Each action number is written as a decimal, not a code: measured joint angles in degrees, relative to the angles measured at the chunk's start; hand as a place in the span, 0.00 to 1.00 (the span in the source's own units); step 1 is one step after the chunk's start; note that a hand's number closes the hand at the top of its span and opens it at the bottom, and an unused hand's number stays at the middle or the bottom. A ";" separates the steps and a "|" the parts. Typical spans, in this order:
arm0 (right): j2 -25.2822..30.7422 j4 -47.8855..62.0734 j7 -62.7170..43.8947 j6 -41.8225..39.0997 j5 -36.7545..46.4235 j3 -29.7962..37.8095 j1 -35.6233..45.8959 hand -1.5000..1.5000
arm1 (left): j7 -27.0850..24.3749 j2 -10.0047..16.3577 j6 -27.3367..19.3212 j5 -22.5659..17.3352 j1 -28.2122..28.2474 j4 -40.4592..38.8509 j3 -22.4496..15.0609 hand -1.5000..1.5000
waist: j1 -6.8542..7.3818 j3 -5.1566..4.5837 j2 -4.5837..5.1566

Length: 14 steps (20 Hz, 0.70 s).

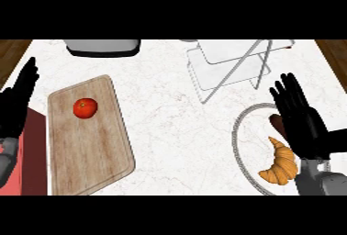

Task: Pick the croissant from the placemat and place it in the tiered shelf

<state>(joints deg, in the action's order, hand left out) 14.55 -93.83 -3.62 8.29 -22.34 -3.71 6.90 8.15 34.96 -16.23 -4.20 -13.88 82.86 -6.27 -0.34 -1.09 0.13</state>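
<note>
At the counter's (pixel 173 133) left edge the left hand (pixel 15 108) shows with its fingers straight and pointing up, holding nothing. Below it, at the front left corner, lies a red box (pixel 32 160), beside the long side of a wooden cutting board (pixel 92 147). The board runs from the front edge toward the middle of the counter, and a red tomato (pixel 85 108) sits near its far end. At the back edge, beyond the board, stands a grey and black item (pixel 102 47) that is cut off by the view. Further right along the back edge stands the tiered shelf (pixel 230 53), a white wire frame with pale panes and nothing on them. Near the front right corner lies the round placemat (pixel 235 135) with its grey rim. The croissant (pixel 281 166) rests on the placemat's front part, curved and golden, well apart from the shelf. The right hand (pixel 301 121) is over the placemat just beside the croissant's upper tip, fingers straight and spread, gripping nothing. A small dark brown thing (pixel 276 123) shows at the hand's left edge; what it is cannot be told.
</note>
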 measured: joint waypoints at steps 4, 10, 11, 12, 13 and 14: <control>4.65 -1.89 2.03 4.81 5.49 4.80 -5.27 1.00 | 0.74 -3.17 1.29 -4.11 3.70 -2.41 0.97 0.50 | -1.54 0.51 -0.32; 12.33 3.94 0.83 14.40 14.19 15.78 -19.41 0.00 | 3.64 -9.88 2.38 -11.32 10.21 -4.88 1.47 0.50 | -5.19 0.50 -0.09; 11.94 3.85 1.28 15.38 14.09 17.30 -22.30 0.00 | 4.03 -10.41 3.23 -12.51 11.19 -4.81 1.54 0.50 | -4.90 0.61 -0.24; 11.05 3.45 2.60 16.05 13.85 18.54 -25.07 0.00 | 3.85 -11.71 3.26 -12.99 11.76 -4.52 1.10 0.50 | -4.56 0.76 -0.38; 10.12 2.39 4.38 16.15 13.49 19.61 -28.20 0.00 | 3.38 -12.27 3.86 -13.57 11.65 -4.98 1.28 0.50 | -4.26 0.88 -0.47; 9.53 1.19 5.95 15.72 13.11 20.54 -31.09 0.00 | 3.10 -12.87 4.33 -13.94 11.72 -4.93 1.19 0.50 | -3.82 0.99 -0.55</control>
<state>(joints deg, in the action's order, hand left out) 24.08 -92.64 2.33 24.01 -9.24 16.82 -24.19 11.26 22.08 -11.90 -18.14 -2.16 77.92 -5.08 -4.16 -0.10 -0.41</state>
